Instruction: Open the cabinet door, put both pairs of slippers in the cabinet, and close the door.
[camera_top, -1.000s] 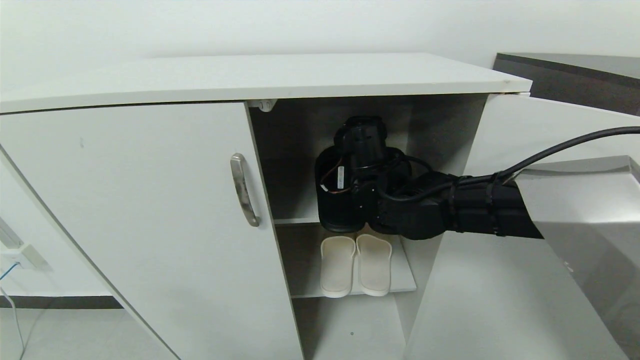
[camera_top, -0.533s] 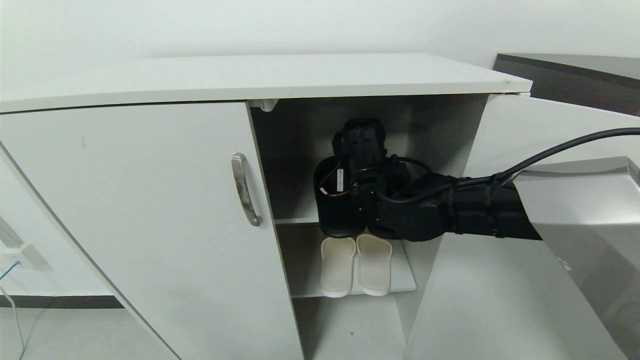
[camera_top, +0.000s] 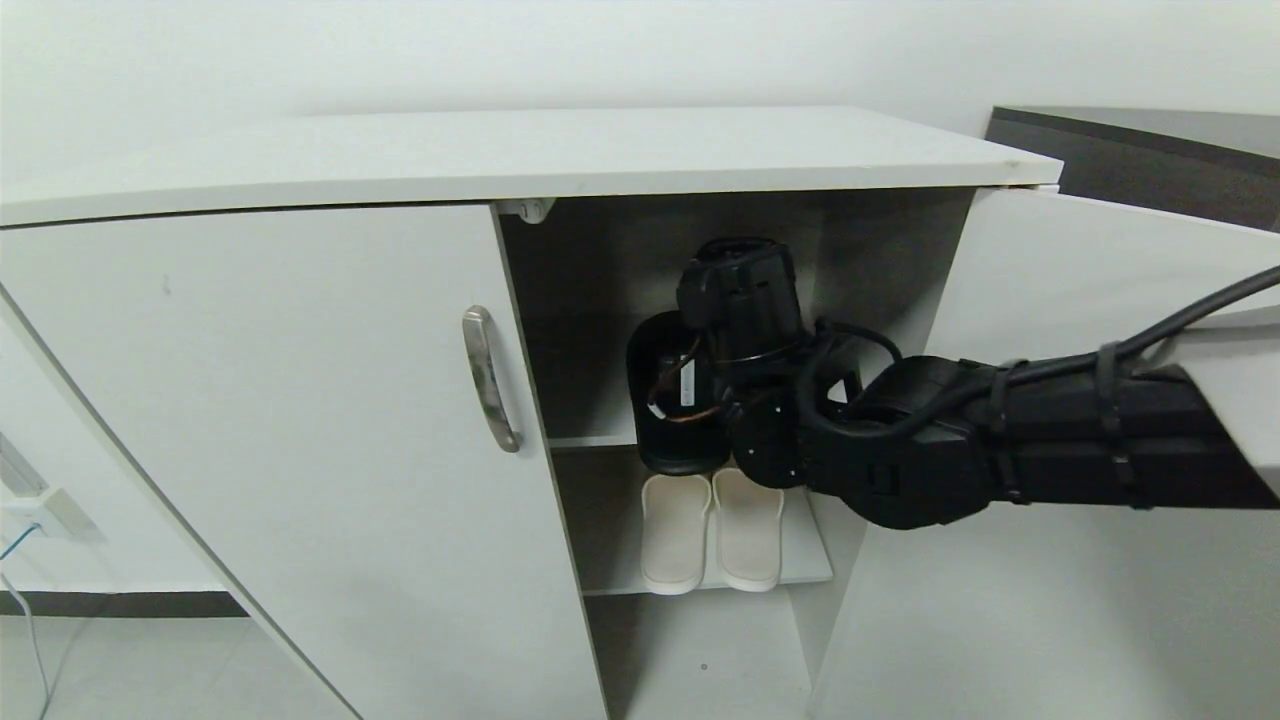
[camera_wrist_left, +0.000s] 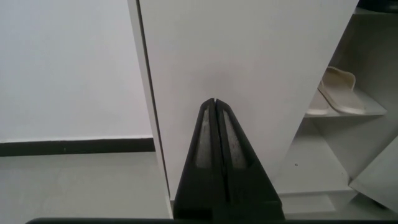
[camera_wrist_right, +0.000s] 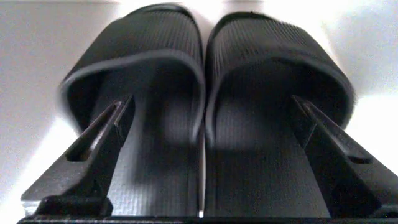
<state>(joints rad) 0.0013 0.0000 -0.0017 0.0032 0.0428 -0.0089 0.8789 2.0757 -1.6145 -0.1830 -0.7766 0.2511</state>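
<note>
Drew back from upper shelf (camera_top: 592, 441) with right gripper (camera_wrist_right: 211, 102) spread wide astride black slippers (camera_top: 657, 405), gripping nothing; held left gripper (camera_wrist_left: 214, 109) pressed shut, empty, before closed door (camera_wrist_left: 249, 56); white slippers (camera_top: 746, 528) on lower shelf (camera_top: 812, 572).

We saw a black right arm (camera_top: 1000, 450), a thick black cable (camera_top: 1215, 300) strapped along it. The left gripper (camera_wrist_left: 214, 106) was black and tapered.

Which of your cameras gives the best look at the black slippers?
The right wrist view: the black slippers lie side by side, close up, inside the open right tool. In the head view the arm covers most of the pair. The left wrist view faces the closed door and the white slippers instead.
</note>
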